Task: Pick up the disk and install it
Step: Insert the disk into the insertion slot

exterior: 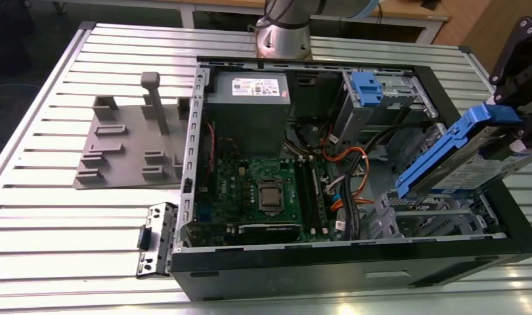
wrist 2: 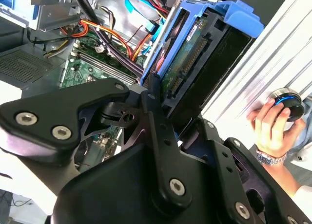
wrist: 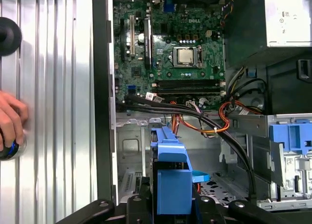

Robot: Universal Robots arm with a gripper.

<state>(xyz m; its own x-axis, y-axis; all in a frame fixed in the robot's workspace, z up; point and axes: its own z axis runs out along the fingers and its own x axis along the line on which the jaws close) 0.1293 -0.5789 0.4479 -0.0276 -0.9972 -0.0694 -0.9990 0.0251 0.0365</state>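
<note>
Black linkage end effector (exterior: pixel 520 131) is pinching the disk (exterior: pixel 463 157), a flat silver hard drive in a blue plastic carrier. The disk hangs tilted in the air, touching nothing else, above the open black computer case (exterior: pixel 336 252) at its end on the exterior view's right. The case lies on its side on the slatted aluminium worktop (exterior: pixel 38 216).

Risks as I judge them:
- The disk is tilted, so it could jam against the bay's metal walls if it goes in skewed.
- The loose orange and black cable bundle (exterior: pixel 354 164) lies right beside and under the disk, so it could snag or get pinched.
- The grip looks to be near one end of the carrier, so a knock could twist it loose.

Around:
- Green motherboard (exterior: pixel 257 190) on the case floor.
- Large grey power supply box (exterior: pixel 248 98) and a grey metal cage with a blue latch (exterior: pixel 376 92), both at the case's far edge.
- Grey plastic fixture (exterior: pixel 130 144) on the worktop beside the case.
- A person's hand (wrist: pixel 9 119) on a round knob, on the worktop just outside the case wall and near the arm.
</note>
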